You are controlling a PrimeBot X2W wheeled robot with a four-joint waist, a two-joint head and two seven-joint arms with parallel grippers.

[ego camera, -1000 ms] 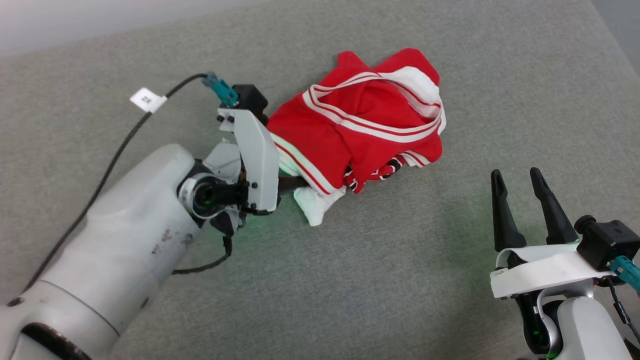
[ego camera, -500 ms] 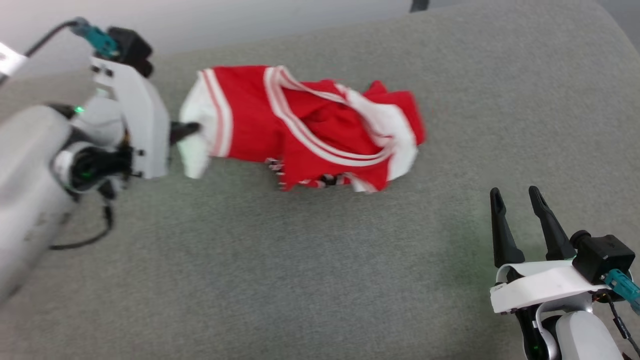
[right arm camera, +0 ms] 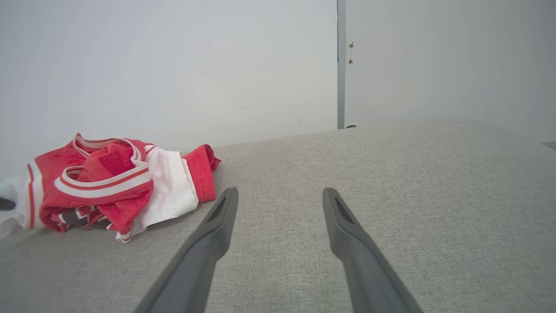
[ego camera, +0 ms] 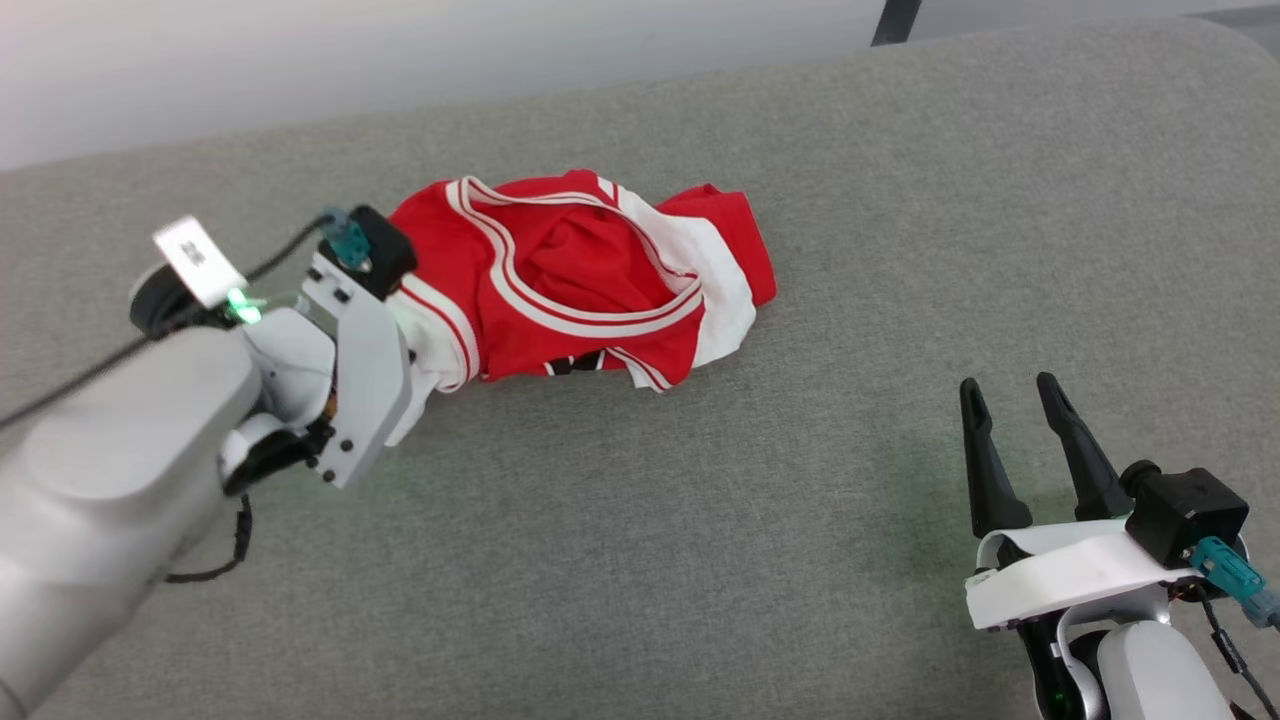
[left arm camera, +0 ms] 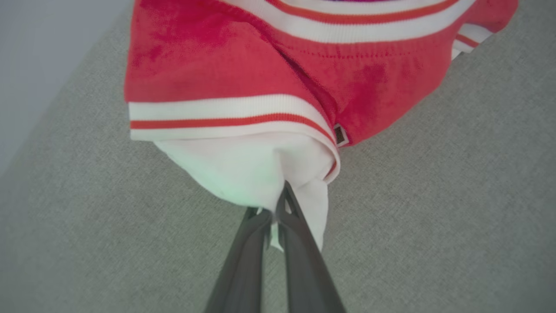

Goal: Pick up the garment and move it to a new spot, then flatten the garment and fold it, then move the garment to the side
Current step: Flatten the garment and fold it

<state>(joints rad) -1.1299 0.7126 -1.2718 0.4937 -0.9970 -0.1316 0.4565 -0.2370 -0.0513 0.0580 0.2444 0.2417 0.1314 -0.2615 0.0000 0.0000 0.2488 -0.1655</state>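
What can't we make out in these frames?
Head view: fingertips of the left tool, behind its white wrist bracket.
Head view: front print of the garment, tucked under folds, unreadable.
Left wrist view: far part of the garment, cut off by the top edge.
Left wrist view: small seam tag, too small to read.

Through my left arm's wrist camera I see the left gripper [left arm camera: 273, 212] rising from the bottom edge, its two dark fingers [left arm camera: 299, 261] pinched together on a fold of white sleeve [left arm camera: 243, 169]. The sleeve belongs to the garment [left arm camera: 243, 69], red, lying bunched on a grey cloth-covered surface [left arm camera: 434, 217]. A white band with a red stripe [left arm camera: 217, 118] crosses above the sleeve, and a small dark label [left arm camera: 341, 135] sits at its end. The garment lies close to the surface's edge at upper left.
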